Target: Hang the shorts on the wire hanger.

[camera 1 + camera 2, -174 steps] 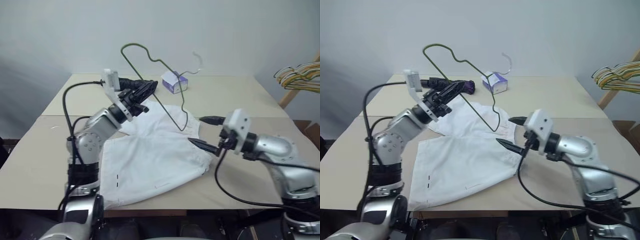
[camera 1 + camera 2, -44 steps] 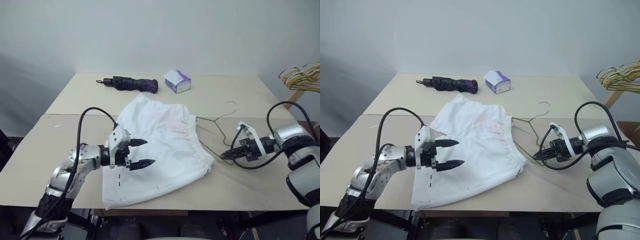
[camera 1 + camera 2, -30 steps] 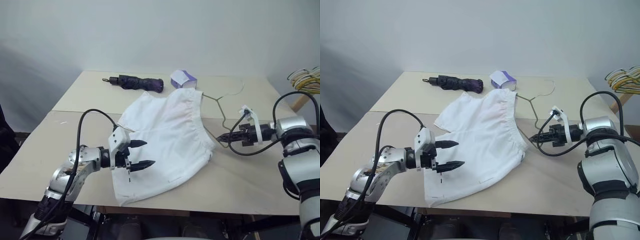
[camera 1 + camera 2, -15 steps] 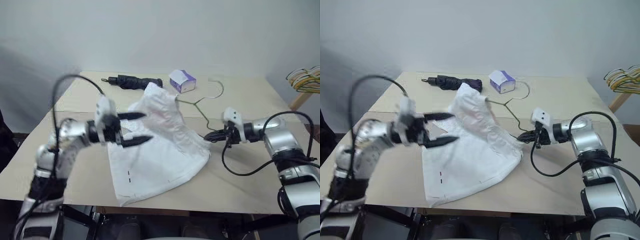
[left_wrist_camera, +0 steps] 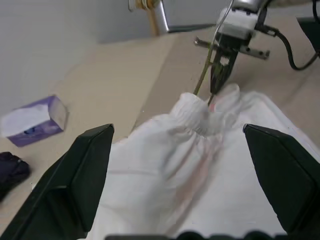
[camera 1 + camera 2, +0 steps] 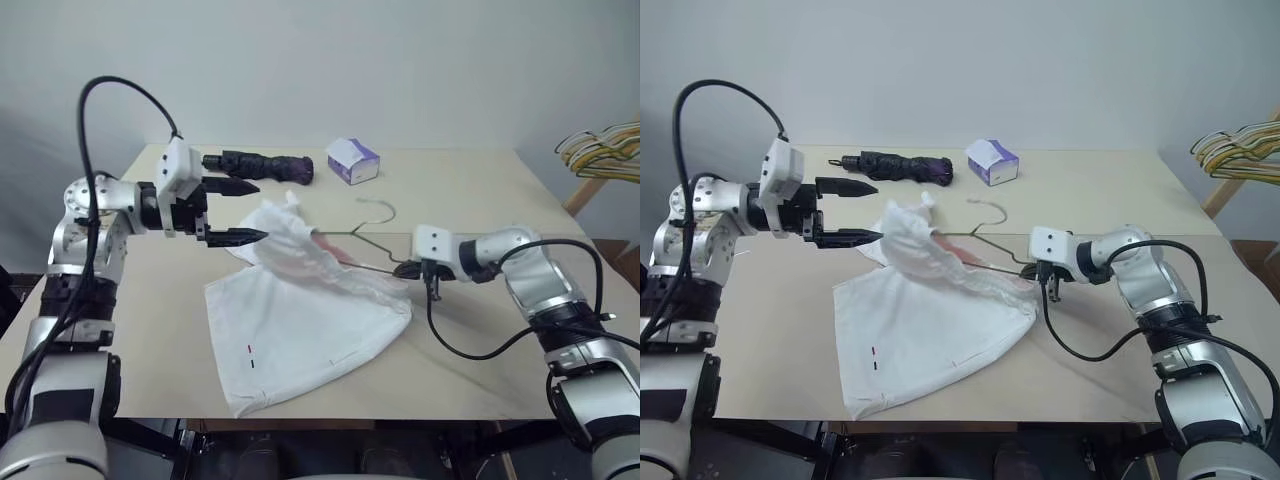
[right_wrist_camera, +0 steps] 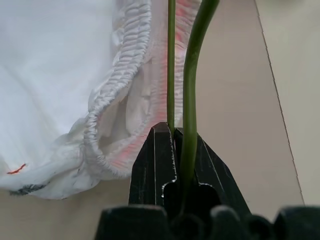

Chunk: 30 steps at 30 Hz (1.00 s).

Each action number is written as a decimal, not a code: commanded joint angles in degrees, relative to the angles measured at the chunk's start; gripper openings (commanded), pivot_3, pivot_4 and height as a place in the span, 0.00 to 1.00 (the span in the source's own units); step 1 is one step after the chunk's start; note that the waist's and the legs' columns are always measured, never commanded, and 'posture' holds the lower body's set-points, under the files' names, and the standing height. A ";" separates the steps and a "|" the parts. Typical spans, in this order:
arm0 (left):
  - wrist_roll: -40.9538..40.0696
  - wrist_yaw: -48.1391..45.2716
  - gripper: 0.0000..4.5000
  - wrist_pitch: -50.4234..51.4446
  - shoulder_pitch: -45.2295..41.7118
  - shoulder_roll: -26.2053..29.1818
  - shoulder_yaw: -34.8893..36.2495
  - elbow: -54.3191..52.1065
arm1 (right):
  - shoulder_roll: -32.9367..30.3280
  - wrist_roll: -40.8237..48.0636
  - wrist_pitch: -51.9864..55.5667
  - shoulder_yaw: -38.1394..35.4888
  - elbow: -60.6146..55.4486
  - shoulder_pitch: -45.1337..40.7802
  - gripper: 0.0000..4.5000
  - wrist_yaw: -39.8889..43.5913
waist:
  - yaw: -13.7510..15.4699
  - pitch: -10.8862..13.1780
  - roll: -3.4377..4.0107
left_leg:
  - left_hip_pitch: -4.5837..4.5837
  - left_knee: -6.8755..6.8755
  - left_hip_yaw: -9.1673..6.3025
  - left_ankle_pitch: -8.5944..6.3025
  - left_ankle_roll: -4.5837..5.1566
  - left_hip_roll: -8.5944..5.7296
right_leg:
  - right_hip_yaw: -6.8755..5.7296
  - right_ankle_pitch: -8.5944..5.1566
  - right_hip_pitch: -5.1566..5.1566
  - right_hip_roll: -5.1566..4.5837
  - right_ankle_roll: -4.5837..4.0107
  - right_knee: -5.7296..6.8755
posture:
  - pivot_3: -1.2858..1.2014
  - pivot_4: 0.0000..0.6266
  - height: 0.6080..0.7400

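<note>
On the table (image 6: pixel 480 200): shorts (image 6: pixel 300 320), hem end flat towards the near edge, waistband end bunched up and raised off the top. Through that bunch, the hanger (image 7: pixel 191 75), hook clear of the cloth and pointing towards the far edge.

At the right side of the waistband, right gripper (image 6: pixel 405 269), clamped shut on the hanger. From the head views, no telling how the wire sits in it. In the right wrist view, plain enough: two green strands side by side between the closed black fingers (image 7: pixel 155 160), one thick and near, one thin and further off, both running up out of the picture beside the waist opening. Also there, a small red mark on the cloth, low near the table.

Beyond the bunch on the left, left gripper (image 6: pixel 262 211), fingers spread as wide as they go, holding nothing, raised above the table, tips aimed at the cloth but apart from it. In the left wrist view, the raised waistband between the two spread fingers (image 5: pixel 85 185), with the right gripper beyond it and the wire rising beside it.

At the far edge, well apart from the shorts: umbrella (image 6: pixel 265 165) and tissue box (image 6: pixel 353 160). Off the table to the right, a bunch of hangers (image 6: pixel 600 150).
</note>
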 commanded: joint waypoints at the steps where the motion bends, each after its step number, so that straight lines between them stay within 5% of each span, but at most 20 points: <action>1: 4.28 -3.33 1.00 -6.01 -4.72 -0.90 -2.46 5.48 | -0.49 -1.16 2.80 0.18 -5.27 -2.80 0.00 1.21 | -0.18 0.00 0.00 | 0.00 0.00 0.00 0.00 0.00 0.01 | 0.00 0.00 -0.01 0.00 0.00 0.00 | 0.50 0.00 1.00; 14: 8.50 -8.43 1.00 -6.80 -9.88 -8.40 -6.01 13.99 | -0.16 -3.02 13.12 1.58 -12.94 -4.03 0.00 2.96 | -1.03 0.00 0.00 | -0.02 0.08 -0.03 -0.01 0.01 0.07 | 0.00 -0.01 -0.02 0.06 -0.01 0.10 | 0.49 0.00 1.00; 19: 10.71 -8.97 0.75 -6.84 -10.57 -9.94 -7.00 16.85 | -0.41 -2.90 13.83 1.81 -14.39 -3.31 0.00 3.62 | -1.79 0.00 0.00 | -0.02 0.11 -0.06 -0.01 0.01 0.07 | 0.00 -0.01 -0.02 0.07 -0.01 0.14 | 0.49 0.00 1.00; 27: 15.38 -7.10 0.13 -9.74 -10.55 -11.81 -8.96 20.59 | 0.21 -2.87 15.89 1.56 -16.36 -3.79 0.00 3.21 | -1.91 0.00 0.00 | -0.03 0.18 -0.07 -0.01 0.02 0.08 | 0.01 -0.02 -0.05 0.07 0.00 0.25 | 0.48 0.00 1.00; 30: 15.79 -6.48 0.00 -10.08 -10.71 -12.08 -8.53 20.91 | 0.20 -2.85 16.13 1.41 -16.52 -3.80 0.00 3.07 | -1.88 0.00 0.00 | -0.04 0.20 -0.07 -0.03 0.04 0.07 | 0.01 -0.03 -0.05 0.07 0.01 0.25 | 0.48 0.00 1.00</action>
